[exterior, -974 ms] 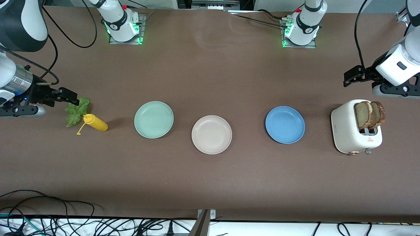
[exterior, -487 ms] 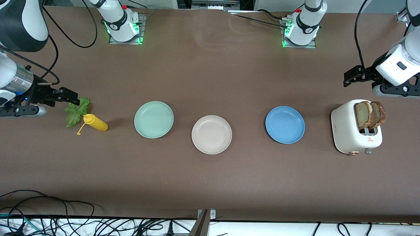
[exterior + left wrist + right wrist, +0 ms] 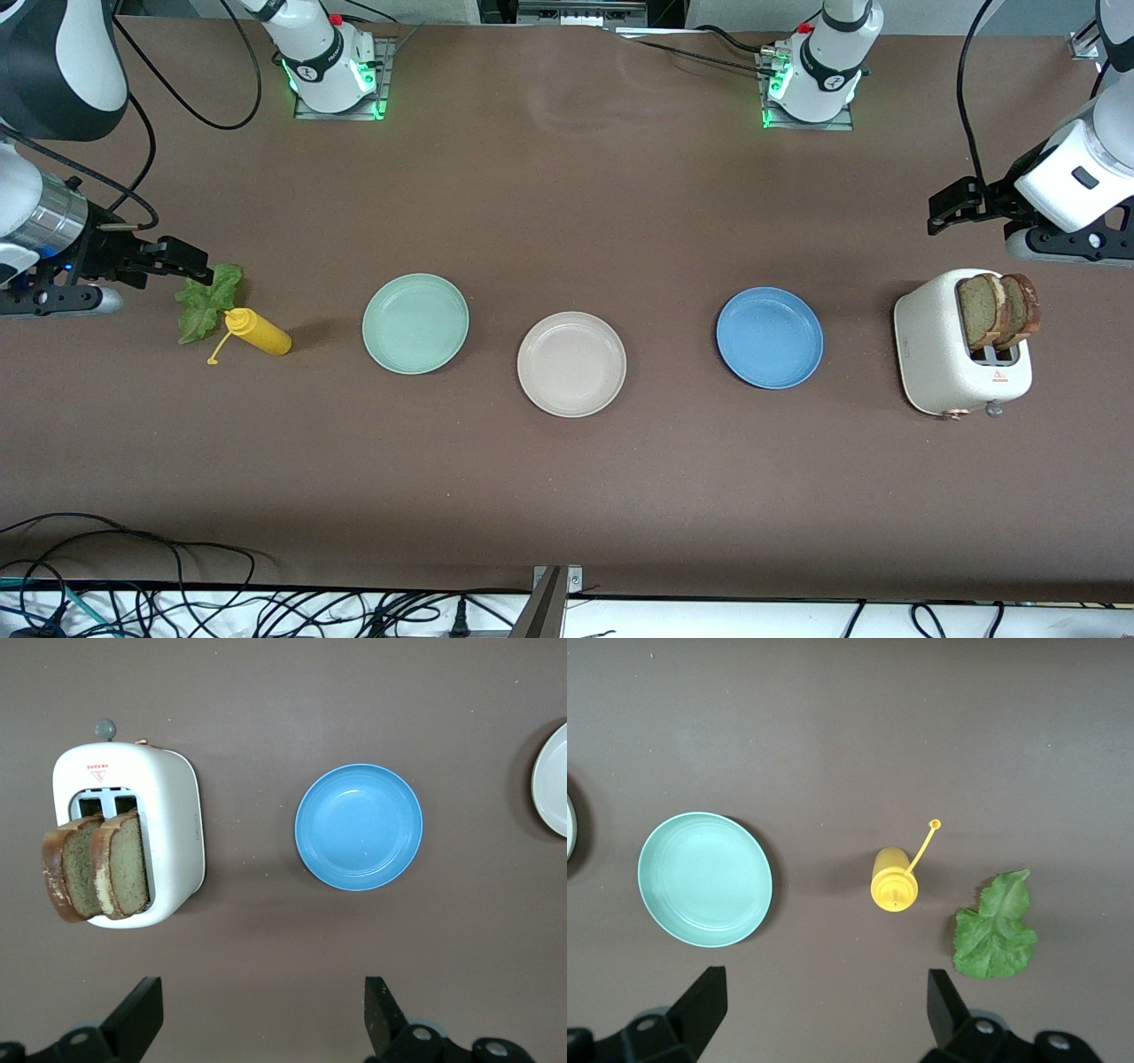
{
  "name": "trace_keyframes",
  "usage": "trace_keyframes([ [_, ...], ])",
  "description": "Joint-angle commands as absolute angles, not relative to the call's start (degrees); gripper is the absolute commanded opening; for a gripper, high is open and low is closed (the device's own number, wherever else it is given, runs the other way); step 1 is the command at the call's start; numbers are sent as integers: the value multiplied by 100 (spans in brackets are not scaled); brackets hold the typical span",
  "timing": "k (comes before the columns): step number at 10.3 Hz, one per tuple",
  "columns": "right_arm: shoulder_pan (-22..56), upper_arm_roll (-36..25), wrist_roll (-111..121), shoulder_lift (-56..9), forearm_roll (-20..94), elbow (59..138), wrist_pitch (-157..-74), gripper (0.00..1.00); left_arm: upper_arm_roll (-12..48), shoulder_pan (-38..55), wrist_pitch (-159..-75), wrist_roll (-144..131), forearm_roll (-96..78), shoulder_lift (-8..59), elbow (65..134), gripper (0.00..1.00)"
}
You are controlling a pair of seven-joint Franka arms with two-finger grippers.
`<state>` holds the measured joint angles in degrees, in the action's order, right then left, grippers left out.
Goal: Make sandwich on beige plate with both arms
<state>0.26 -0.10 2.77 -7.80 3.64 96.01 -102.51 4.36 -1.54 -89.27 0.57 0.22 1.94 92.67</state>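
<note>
Beige plate [image 3: 571,363] bare mid-table, nearest the camera. Bread slices [image 3: 999,309] upright in toaster [image 3: 961,354], right by left gripper [image 3: 944,206], jaws wide, empty. Lettuce leaf [image 3: 207,301] flat just under right gripper [image 3: 188,259], also spread, holding nothing.

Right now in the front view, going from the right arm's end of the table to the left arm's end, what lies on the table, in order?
lettuce leaf → yellow squeeze bottle → mint-green plate → beige plate → blue plate → white toaster with two bread slices standing in its slots.
</note>
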Motion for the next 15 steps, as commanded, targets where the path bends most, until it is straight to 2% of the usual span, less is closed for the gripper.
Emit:
trace_keyframes([
  [1, -9, -9, 220, -817, 316, 9475, -10134, 100, 431, -167, -8886, 185, 185, 185, 9229, 100],
  [15, -9, -9, 211, -817, 325, 9483, -9993, 100, 422, -167, -8886, 185, 193, 237, 9141, 100],
])
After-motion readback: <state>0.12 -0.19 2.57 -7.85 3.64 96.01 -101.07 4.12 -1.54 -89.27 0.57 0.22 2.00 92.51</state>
